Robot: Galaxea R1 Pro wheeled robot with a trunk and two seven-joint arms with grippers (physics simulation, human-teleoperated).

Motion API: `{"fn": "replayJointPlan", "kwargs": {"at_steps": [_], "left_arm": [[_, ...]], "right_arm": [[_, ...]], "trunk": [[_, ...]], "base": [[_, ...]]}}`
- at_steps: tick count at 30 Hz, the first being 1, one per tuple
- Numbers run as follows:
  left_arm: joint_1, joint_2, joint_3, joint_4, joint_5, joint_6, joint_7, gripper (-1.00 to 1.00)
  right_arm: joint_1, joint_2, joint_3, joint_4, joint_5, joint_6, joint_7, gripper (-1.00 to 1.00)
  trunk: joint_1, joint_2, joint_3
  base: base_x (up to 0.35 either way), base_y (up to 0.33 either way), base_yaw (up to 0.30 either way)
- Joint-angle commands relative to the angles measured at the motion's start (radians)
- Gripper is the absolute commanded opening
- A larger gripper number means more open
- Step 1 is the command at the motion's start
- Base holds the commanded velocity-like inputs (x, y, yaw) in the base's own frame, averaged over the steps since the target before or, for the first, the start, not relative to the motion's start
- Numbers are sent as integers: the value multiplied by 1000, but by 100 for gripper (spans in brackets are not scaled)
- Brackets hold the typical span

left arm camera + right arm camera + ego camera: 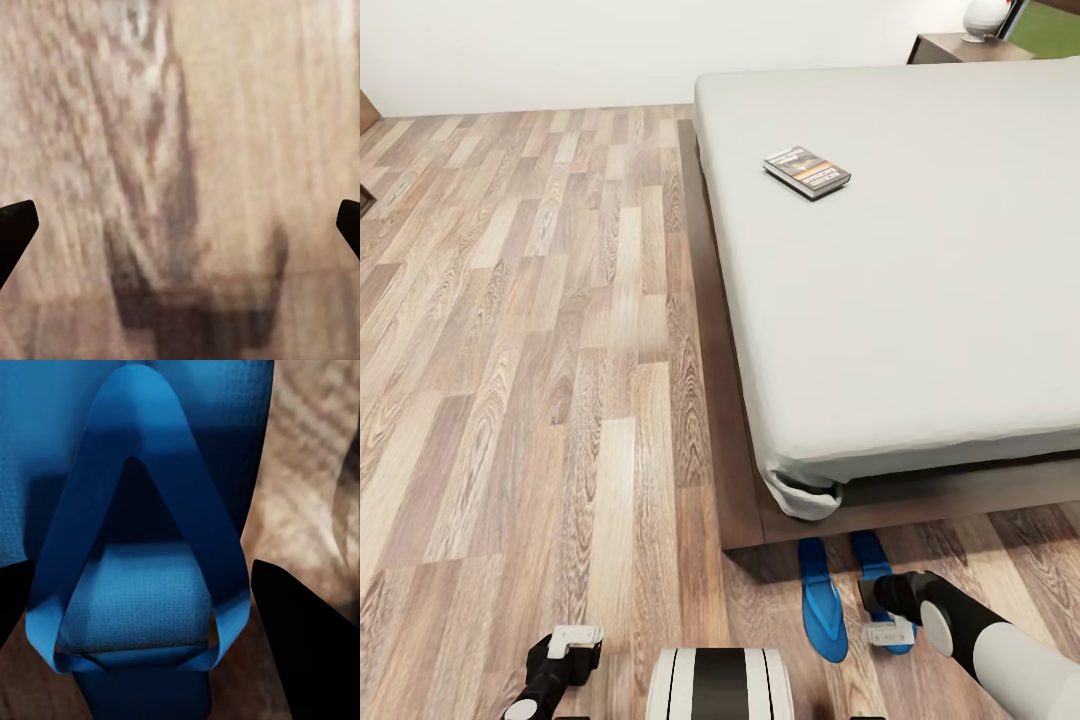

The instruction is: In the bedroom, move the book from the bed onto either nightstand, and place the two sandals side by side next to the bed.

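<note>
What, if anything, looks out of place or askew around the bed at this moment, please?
The book lies askew on the bed, at an angle to its edges. The mattress cover bunches into a sagging fold at the near corner. The two sandals lie side by side, heels tucked under the frame, the right pincer straddling one's strap.

Right arm (pixel 1010 650) had white shell, black joint, grey round cap. Left claw (pixel 565 650) was black with white block. Trunk (pixel 720 685) was white with black stripe.
</note>
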Motion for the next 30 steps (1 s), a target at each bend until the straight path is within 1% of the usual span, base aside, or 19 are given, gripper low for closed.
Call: {"fn": "replayJointPlan", "kwargs": {"at_steps": [1,3,5,6,16,22,30], "left_arm": [[0,1,-9,0,7,-3,5,100],[0,1,-9,0,7,-3,5,100],[0,1,-9,0,7,-3,5,100],[0,2,-9,0,7,-3,5,100],[0,1,-9,0,7,-3,5,100],[0,1,-9,0,7,-3,6,100],[0,0,-9,1,7,-3,6,100]], "right_arm": [[0,-1,8,-3,-2,-3,4,-100],[0,-1,21,-2,-2,-3,4,-100],[0,-1,29,-2,-2,-2,4,-100],[0,-1,32,-2,-2,-2,4,-100],[0,-1,39,-2,-2,-2,4,-100],[0,-1,59,-2,-2,-2,4,-100],[0,-1,67,-4,-2,-1,4,-100]], "trunk": [[0,0,-1],[0,0,-1],[1,-1,-8],[1,-1,-8],[1,-1,-8],[1,-1,-8],[1,-1,-8]], "base": [[0,0,0],[0,0,0],[0,0,0],[0,0,0],[0,0,0],[0,0,0],[0,0,0]]}}
